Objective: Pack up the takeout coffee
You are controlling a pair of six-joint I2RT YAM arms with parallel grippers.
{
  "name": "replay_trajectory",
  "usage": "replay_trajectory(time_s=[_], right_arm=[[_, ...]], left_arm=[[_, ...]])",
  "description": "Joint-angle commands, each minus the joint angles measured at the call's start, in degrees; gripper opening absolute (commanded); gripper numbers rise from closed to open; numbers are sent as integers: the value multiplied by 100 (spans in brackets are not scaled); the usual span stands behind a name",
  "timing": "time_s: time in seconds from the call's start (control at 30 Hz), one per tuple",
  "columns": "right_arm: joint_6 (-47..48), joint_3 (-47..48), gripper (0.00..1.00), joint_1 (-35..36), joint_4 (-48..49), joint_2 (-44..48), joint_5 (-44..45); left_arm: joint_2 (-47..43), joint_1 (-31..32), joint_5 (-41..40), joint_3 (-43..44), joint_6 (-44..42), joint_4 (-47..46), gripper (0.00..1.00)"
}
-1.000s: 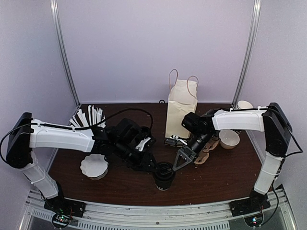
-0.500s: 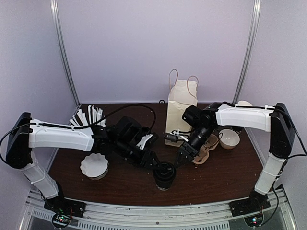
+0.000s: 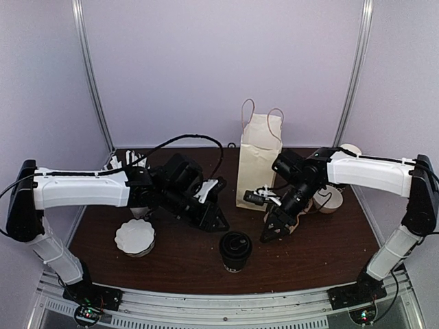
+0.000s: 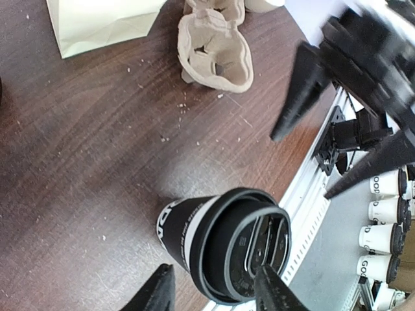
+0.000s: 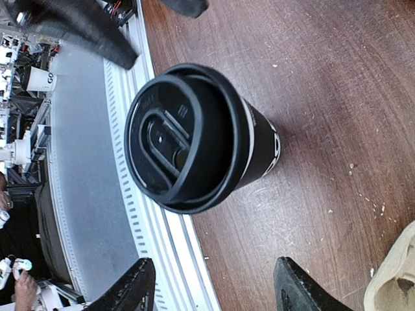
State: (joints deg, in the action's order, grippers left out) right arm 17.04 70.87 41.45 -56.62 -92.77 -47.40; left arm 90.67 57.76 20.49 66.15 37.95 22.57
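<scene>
The takeout coffee [image 3: 235, 250], a small dark cup with a black domed lid, stands upright near the table's front edge. It also shows in the left wrist view [image 4: 224, 249] and the right wrist view [image 5: 194, 139]. My left gripper [image 3: 217, 222] is open and empty, just behind and left of the cup, apart from it; its fingertips [image 4: 160, 293] flank the cup in its wrist view. My right gripper [image 3: 272, 230] is open and empty to the cup's right; it also appears in its own view [image 5: 214, 293]. The tall paper bag [image 3: 258, 161] stands behind, its mouth open.
A cardboard cup carrier [image 3: 299, 208] lies right of the bag, with a white cup [image 3: 328, 199] beside it. A white fluted stack [image 3: 135, 237] sits front left, and straws [image 3: 125, 164] stand at the back left. The metal rail [image 3: 226, 298] runs along the front edge.
Both grippers have drawn away from the cup. The left one moved back and up, the right one back and right. The cup has stayed standing in place.
</scene>
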Motion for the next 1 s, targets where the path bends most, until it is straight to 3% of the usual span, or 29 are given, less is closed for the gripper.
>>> replay_trajectory(time_s=[0.0, 0.43, 0.97], right_arm=[[153, -300, 67, 179, 349, 391, 351], [313, 176, 69, 1100, 212, -140, 1770], [-77, 652, 66, 540, 162, -522, 2371]], left_arm=[[318, -57, -9, 272, -124, 160, 43], [490, -60, 191, 90, 69, -30, 37], [-97, -54, -49, -134, 229, -105, 43]])
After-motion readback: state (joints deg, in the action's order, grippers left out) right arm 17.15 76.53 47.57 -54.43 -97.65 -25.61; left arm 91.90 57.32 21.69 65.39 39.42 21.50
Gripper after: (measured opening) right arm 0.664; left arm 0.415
